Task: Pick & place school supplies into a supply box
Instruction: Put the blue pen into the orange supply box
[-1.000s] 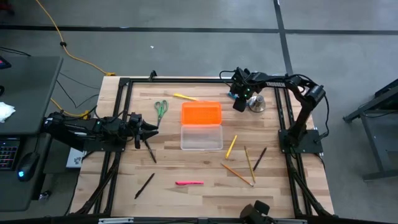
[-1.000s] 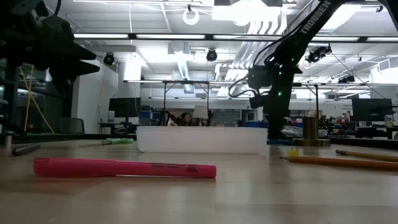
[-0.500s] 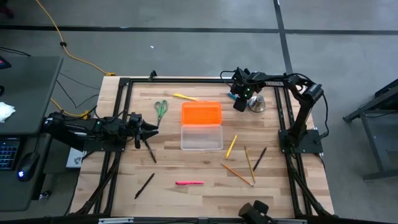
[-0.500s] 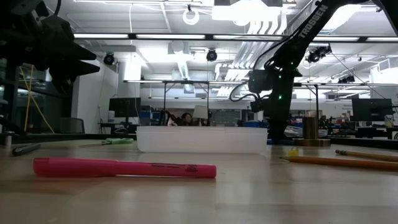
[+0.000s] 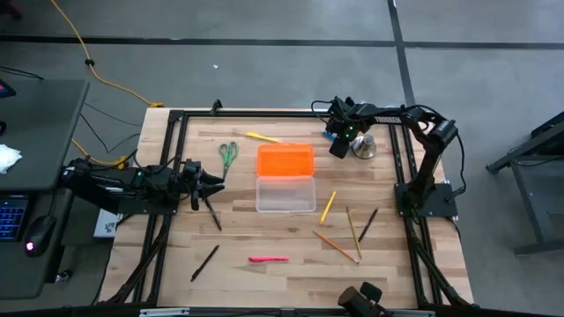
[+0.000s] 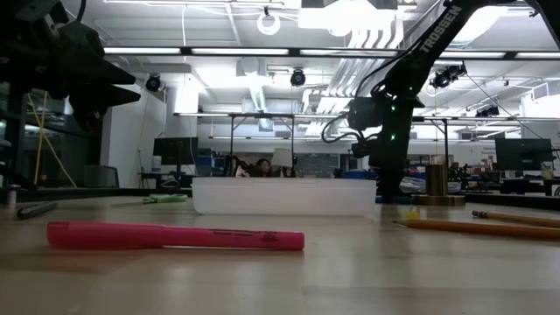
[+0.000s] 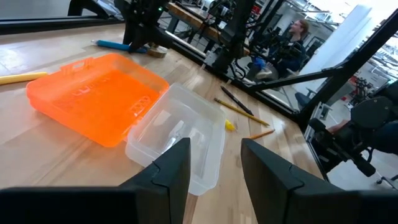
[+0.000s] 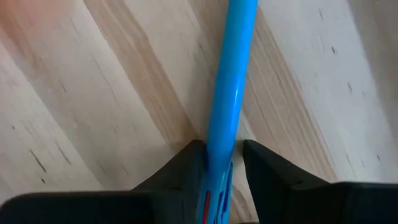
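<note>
Supply box (image 5: 285,179) open, clear half looks empty; lid orange.

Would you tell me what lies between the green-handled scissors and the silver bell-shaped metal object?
In the high view, the box's bright orange lid lies between the green-handled scissors and the silver bell-shaped metal object, with the right gripper beside the latter.

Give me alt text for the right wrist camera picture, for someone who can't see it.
Close-up, from the right wrist, of a blue pen lying on the pale wooden table, with the right gripper set down over it, one dark finger on each side of the pen's barrel. Nothing else shows in this view.
</note>
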